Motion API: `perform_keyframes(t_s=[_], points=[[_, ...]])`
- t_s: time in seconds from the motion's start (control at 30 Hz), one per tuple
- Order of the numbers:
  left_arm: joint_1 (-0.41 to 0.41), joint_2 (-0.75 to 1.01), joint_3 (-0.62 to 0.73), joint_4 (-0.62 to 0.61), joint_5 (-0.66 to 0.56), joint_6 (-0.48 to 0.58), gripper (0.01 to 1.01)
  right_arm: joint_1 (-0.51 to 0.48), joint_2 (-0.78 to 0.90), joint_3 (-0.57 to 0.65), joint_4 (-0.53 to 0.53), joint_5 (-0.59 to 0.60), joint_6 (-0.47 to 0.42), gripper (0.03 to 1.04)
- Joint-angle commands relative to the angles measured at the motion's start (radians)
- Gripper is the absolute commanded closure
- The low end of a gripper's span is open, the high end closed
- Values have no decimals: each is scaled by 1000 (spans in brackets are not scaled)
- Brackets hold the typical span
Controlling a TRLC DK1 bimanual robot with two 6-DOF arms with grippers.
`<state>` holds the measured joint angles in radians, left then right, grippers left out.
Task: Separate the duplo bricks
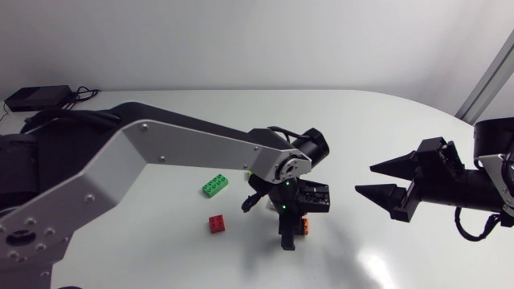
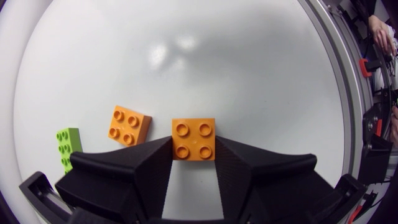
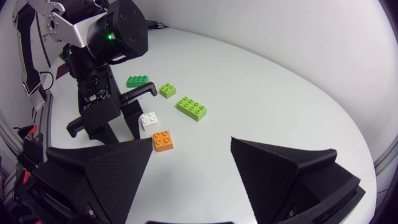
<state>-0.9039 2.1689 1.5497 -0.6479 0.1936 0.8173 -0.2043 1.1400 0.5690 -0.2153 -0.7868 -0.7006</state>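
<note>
My left gripper (image 2: 193, 149) is shut on an orange two-by-two brick (image 2: 193, 132), one finger on each side of it. A second orange brick (image 2: 127, 124) lies just beside it, and a lime green brick (image 2: 67, 148) lies further out. In the head view the left gripper (image 1: 287, 238) points down at the table's middle, with an orange brick (image 1: 303, 226) next to it. My right gripper (image 1: 371, 181) hovers open to the right with nothing between its fingers. In its own view the right gripper (image 3: 191, 152) faces an orange brick (image 3: 163, 140) and a white brick (image 3: 149, 120).
A green brick (image 1: 214, 185) and a red brick (image 1: 217, 224) lie left of the left gripper. The right wrist view also shows a long lime brick (image 3: 191, 107), a small lime brick (image 3: 166, 90) and a dark green brick (image 3: 137, 81). A black box (image 1: 36, 97) sits at the far left.
</note>
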Motion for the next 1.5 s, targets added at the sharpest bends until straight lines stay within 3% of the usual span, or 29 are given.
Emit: perform_keyframes(t_s=[0.0,0.2,0.53,0.6,0.67,0.73,0.9,1.17,1.47], points=[[-12,37,35,-12,-14,-9,744,-7,-5,-34,-18,-12,-23,157],[-15,52,56,-36,-20,-9,734,-10,-5,-41,-16,-17,-23,156],[-15,48,55,-75,-20,-10,628,-10,-6,-40,-16,-22,-25,154],[-13,43,53,-82,-20,-9,557,-9,-6,-40,-16,-23,-23,154],[-9,32,53,-85,-19,-9,384,-7,-8,-38,-16,-23,-23,154],[-7,25,50,-87,-20,-9,274,-7,-8,-38,-18,-23,-23,154],[-12,23,47,-88,-20,-9,115,-6,-11,-38,-19,-25,-23,154],[2,-63,46,-91,-20,-12,61,-6,-17,-41,-19,-25,-23,154],[126,-101,61,-101,-20,28,62,-1,-9,-38,-21,-29,-23,154]])
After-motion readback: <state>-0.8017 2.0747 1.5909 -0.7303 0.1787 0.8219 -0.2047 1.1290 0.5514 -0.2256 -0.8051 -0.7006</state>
